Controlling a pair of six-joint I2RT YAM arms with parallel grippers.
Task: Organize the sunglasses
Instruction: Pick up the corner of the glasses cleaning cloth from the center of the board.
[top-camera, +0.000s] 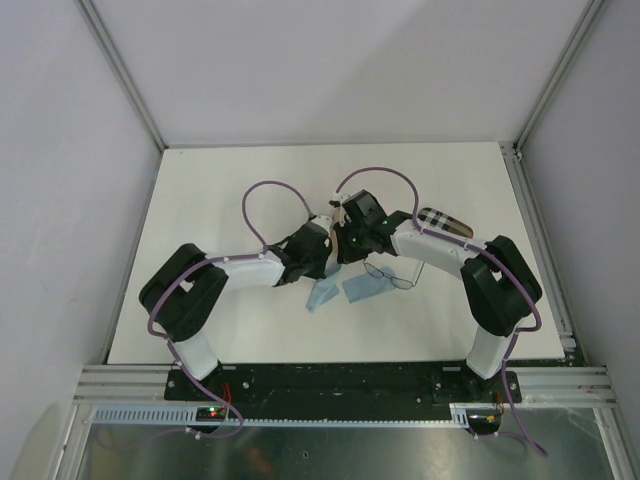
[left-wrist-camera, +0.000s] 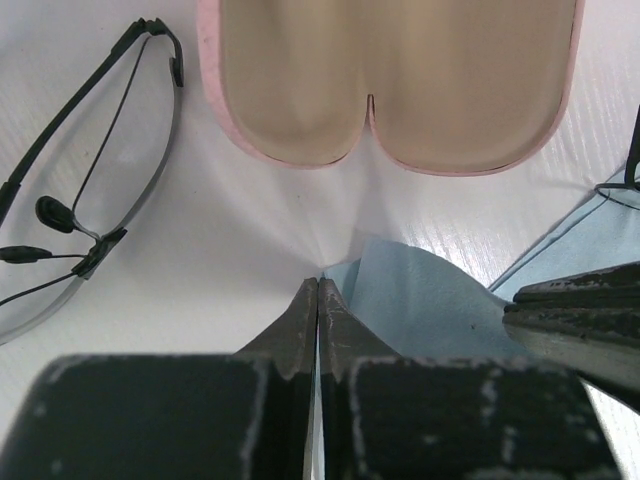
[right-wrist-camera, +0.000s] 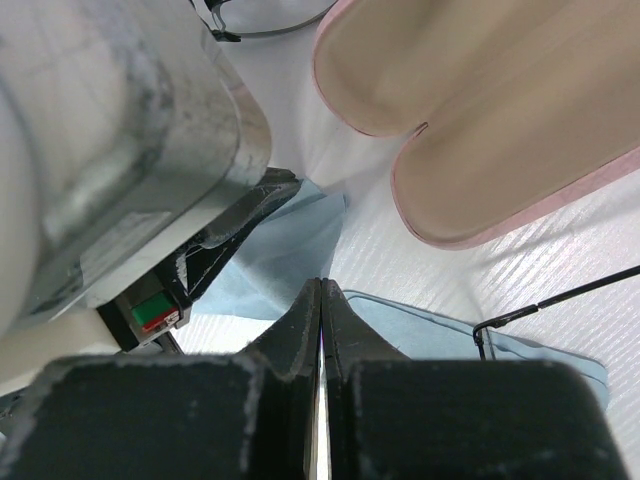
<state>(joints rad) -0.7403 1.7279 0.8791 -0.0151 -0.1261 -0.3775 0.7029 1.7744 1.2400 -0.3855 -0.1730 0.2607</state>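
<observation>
Two slim pairs of sunglasses lie on the white worktop (top-camera: 220, 190), and neither is gripped. In the top view, the dark wire pair with rounder clear lenses (top-camera: 388, 275) sits at about 4 o'clock from where the two arms meet. One thin temple reaches onto a light blue cloth (right-wrist-camera: 470, 340).

In the left wrist view, the black-rimmed thin-framed pair (left-wrist-camera: 110, 150) rests at 10 o'clock from the left tool (left-wrist-camera: 318, 284), folded and well apart from it. At 12 o'clock an open glasses case, pink-edged with a beige lining (left-wrist-camera: 390, 80), lies with its hollow up. A second light blue cloth (left-wrist-camera: 420, 290) spreads at 2 o'clock.

The left tool is pressed fully together, and its tips meet at that cloth's raised corner. Whether fabric is pinched between them cannot be told.

The right tool (right-wrist-camera: 322, 284) is likewise closed tight. It points down over the gap between the two cloths, close beside the left one.

A black-and-white checkered oblong case (top-camera: 445, 222) lies at 2 o'clock from the arms' meeting point, partly under the right arm.
</observation>
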